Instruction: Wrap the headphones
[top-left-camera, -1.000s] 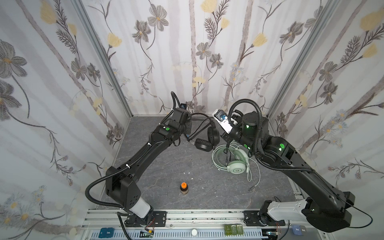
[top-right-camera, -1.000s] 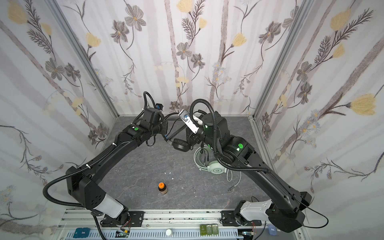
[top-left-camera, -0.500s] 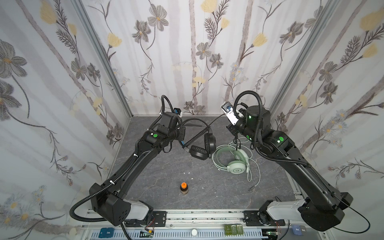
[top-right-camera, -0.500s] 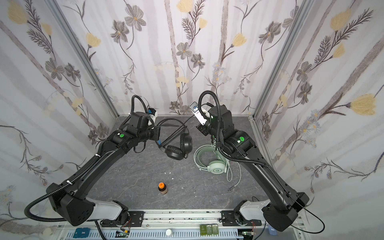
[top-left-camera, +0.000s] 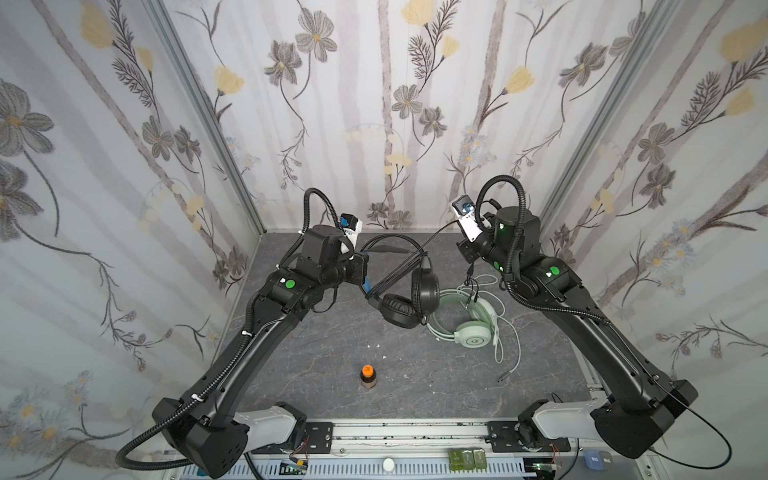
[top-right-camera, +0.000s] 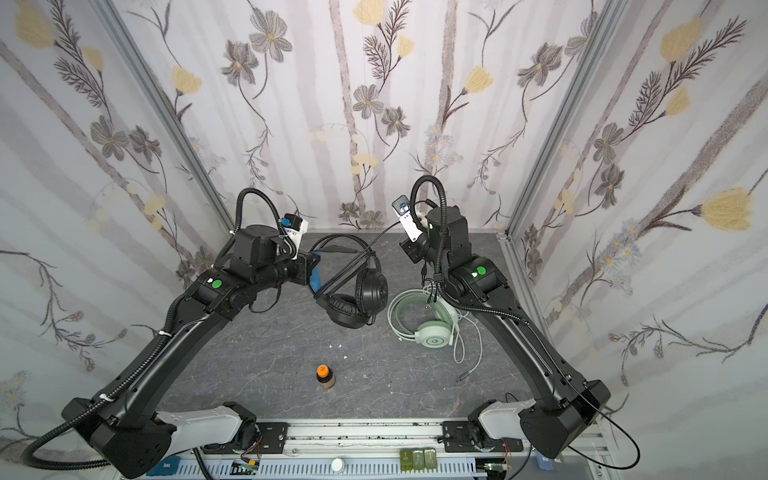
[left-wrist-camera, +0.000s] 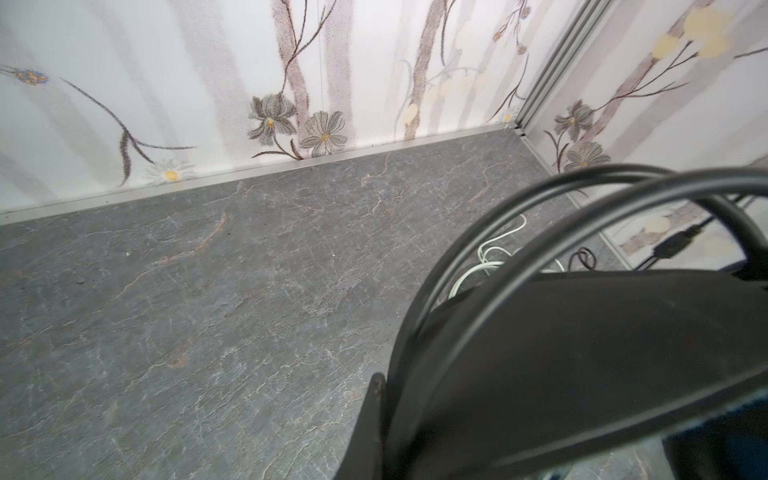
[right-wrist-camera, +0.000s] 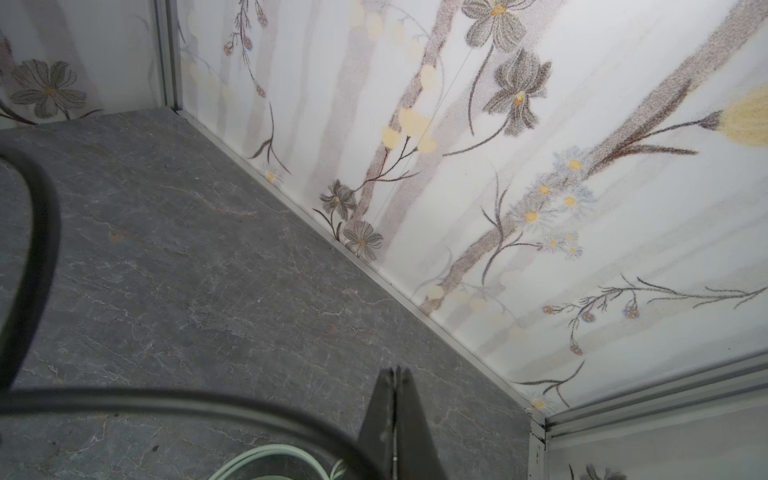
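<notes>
The black headphones (top-left-camera: 409, 301) (top-right-camera: 353, 305) hang tilted just left of the middle in both top views. My left gripper (top-left-camera: 362, 272) (top-right-camera: 311, 270) is shut on their blue-lined headband (left-wrist-camera: 582, 353), and one finger (left-wrist-camera: 374, 415) shows beside it. Their black cable (top-left-camera: 415, 255) (right-wrist-camera: 166, 403) is wound in loops across the band and runs taut to my right gripper (top-left-camera: 465, 251) (top-right-camera: 409, 249) (right-wrist-camera: 395, 374), which is shut on it. The plug end dangles below. The mint green headphones (top-left-camera: 473, 332) (top-right-camera: 434, 334) lie flat on the floor under the right arm.
A small orange-capped bottle (top-left-camera: 368, 376) (top-right-camera: 324, 376) stands at front centre. The mint headset's pale cable (top-left-camera: 505, 345) trails loose toward the front right and ends in a plug (top-left-camera: 503, 377). Flowered walls enclose the grey slate floor (top-left-camera: 316, 353) on three sides.
The two grippers, close together a second ago, have drawn apart. The left carried the black headphones leftward. The right pulled back to the right, stretching the black cable.
</notes>
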